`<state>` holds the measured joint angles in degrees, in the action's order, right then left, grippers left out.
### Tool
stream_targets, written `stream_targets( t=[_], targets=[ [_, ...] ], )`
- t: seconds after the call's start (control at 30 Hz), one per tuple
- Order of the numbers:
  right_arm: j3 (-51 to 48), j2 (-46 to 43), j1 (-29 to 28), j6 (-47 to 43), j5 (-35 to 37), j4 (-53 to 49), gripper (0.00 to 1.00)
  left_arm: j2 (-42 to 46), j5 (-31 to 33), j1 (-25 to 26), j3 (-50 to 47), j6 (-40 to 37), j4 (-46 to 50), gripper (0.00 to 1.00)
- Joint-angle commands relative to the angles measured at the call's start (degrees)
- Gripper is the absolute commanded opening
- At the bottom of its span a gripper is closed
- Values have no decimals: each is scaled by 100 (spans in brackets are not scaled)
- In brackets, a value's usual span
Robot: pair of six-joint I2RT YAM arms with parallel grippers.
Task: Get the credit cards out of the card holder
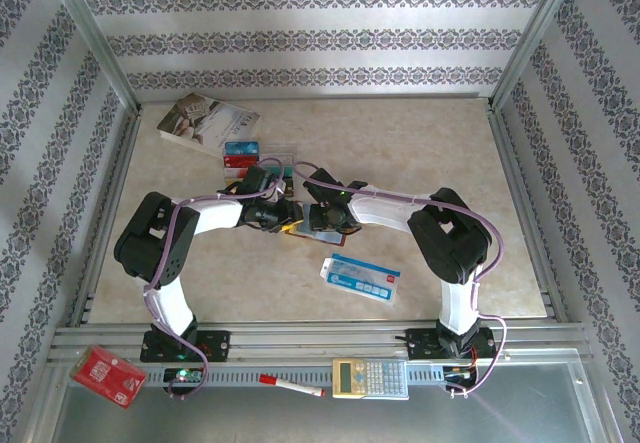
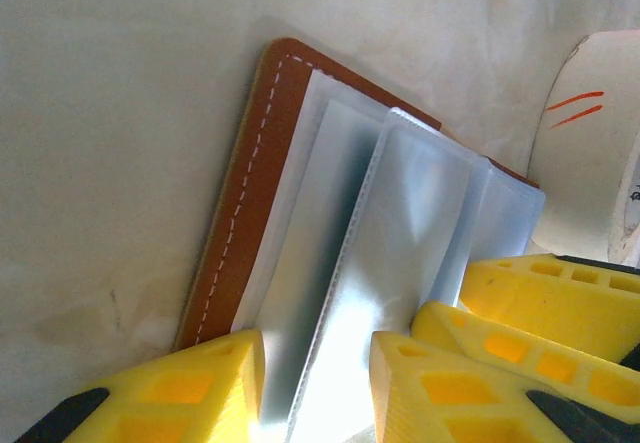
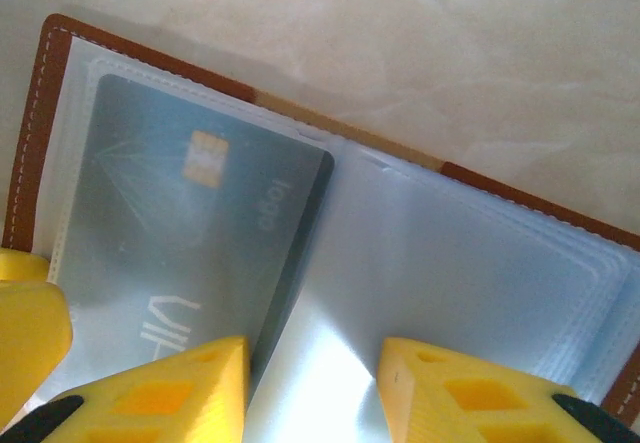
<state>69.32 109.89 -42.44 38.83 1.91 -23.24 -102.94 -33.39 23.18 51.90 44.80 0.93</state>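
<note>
The card holder (image 1: 293, 230) lies open at mid-table, brown leather (image 2: 262, 173) with clear sleeves (image 3: 470, 263). A grey credit card (image 3: 190, 233) with a gold chip sits inside the left sleeve. A blue credit card (image 1: 241, 148) and a red one (image 1: 238, 161) lie on the table behind the arms. My left gripper (image 2: 315, 388) (image 1: 285, 213) is open, and a raised sleeve page (image 2: 400, 223) stands between its jaws. My right gripper (image 3: 315, 393) (image 1: 318, 213) is open too, its fingertips (image 3: 450, 383) down on the sleeves beside the card. The two grippers nearly touch over the holder.
A paperback book (image 1: 205, 121) lies at the back left. A blue-and-white packet (image 1: 360, 278) lies in front of the right arm. On the near rail are a red packet (image 1: 108, 375), a red pen (image 1: 292, 385) and a calculator (image 1: 370, 376).
</note>
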Motion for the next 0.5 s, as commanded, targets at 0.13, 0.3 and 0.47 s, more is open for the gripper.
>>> stream_targets(
  t=[0.13, 0.3, 0.47],
  targets=[
    [-312, 205, 121, 77, -215, -216, 43, 17, -437, 105, 88, -119, -32, 28],
    [-329, -22, 149, 116, -370, -70, 43, 80, -728, 102, 33, -16, -254, 23],
    [-327, -424, 247, 168, -510, 164, 43, 132, -864, 107, 26, 24, -365, 21]
  ],
)
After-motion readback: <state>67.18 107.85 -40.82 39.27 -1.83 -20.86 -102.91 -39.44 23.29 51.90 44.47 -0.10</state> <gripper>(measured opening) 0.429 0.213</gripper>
